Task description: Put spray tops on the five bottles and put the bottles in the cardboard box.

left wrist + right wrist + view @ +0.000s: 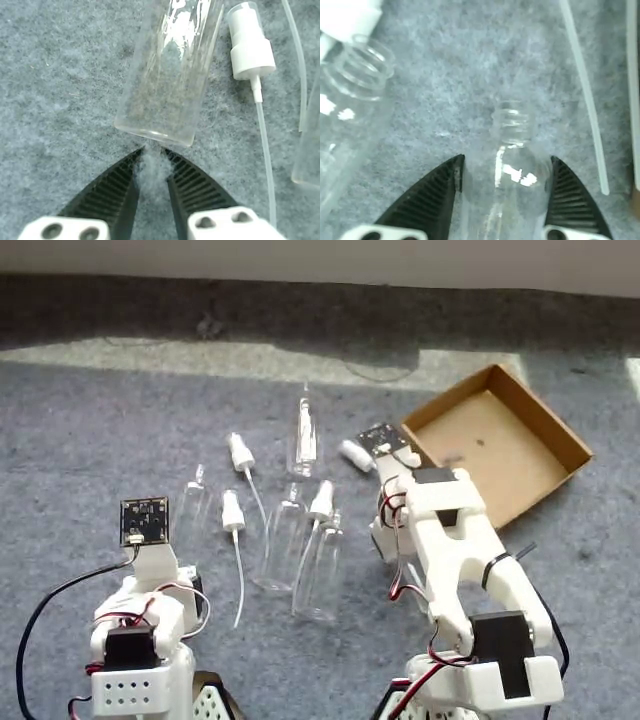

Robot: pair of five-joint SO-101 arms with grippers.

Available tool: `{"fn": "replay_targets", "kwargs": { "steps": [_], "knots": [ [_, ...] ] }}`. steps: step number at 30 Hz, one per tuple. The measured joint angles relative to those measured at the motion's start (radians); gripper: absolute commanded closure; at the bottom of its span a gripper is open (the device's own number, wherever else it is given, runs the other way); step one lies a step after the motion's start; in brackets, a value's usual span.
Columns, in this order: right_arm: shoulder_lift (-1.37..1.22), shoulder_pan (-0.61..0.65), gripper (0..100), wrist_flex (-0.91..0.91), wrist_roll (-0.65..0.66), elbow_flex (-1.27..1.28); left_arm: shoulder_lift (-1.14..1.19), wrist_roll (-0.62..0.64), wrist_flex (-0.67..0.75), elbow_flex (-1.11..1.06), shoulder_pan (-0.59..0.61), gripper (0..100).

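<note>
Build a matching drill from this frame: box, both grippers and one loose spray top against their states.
Column 1
1. cardboard box
2. left gripper
3. right gripper
4. spray top

Column 2
A. jaws wide, one on either side of an uncapped bottle
B. lying loose on the carpet, fitted to nothing
C. empty
D. jaws narrowly apart, holding nothing, just short of the base of a lying bottle

Pairs: 1-C, 2-D, 3-A, 4-B
</note>
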State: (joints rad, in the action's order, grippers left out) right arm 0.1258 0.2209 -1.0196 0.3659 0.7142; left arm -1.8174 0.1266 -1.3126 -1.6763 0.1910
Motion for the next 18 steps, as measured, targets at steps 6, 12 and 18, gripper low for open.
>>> {"fn": "replay_targets", "kwargs": {
  "steps": [6,12,18],
  "knots": [
    [0.0,-0.005,90.3,0.0,0.005,0.0,0.0,0.0,0.0,0.0,0.0,99],
    [0.018,-0.002,90.3,-0.002,0.006,-0.026,0.0,0.0,0.0,0.0,0.0,99],
    [0.258,0.0,90.3,-0.074,0.006,-0.058,0.0,0.0,0.0,0.0,0.0,99]
  ]
}}
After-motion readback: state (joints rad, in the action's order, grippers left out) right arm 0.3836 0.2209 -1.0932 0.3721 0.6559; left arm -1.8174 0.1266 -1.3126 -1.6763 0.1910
